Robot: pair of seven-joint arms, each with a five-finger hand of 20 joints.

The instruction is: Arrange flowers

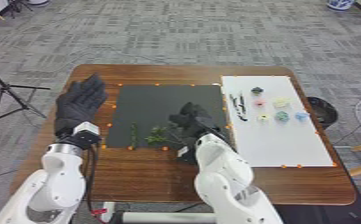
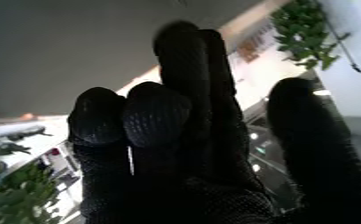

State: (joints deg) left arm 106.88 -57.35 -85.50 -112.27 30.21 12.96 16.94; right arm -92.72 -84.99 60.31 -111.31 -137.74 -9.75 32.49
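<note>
Head view: the leafy green sprig (image 1: 156,135) lies on the near part of the dark mat (image 1: 150,102), just to the left of the right hand (image 1: 192,121) and a little nearer the robot than its fingers (image 1: 190,109). Its leaves splay out, so its long axis is hard to read; whether it touches the glove, I cannot tell. Beside it, farther left, a slim green stem (image 1: 133,134) runs front to back. The coming move probably turns on that sideways offset: the right hand, much the closer one, would need to come left and back to meet the sprig. In the right wrist view, the right hand is loosely relaxed with its thumb (image 2: 303,125) apart, and I see nothing held; green leaves (image 2: 303,32) show beyond the thumb. The left hand (image 1: 81,102) is well apart at the left of the surface (image 1: 141,172), its fingers extended and released. To the right of the mat, the white sheet (image 1: 287,147) bears dark stems (image 1: 239,106) and small flowers, among them a pink flower (image 1: 260,102) and a blue flower (image 1: 302,116). The arrangement seems barely begun.
</note>
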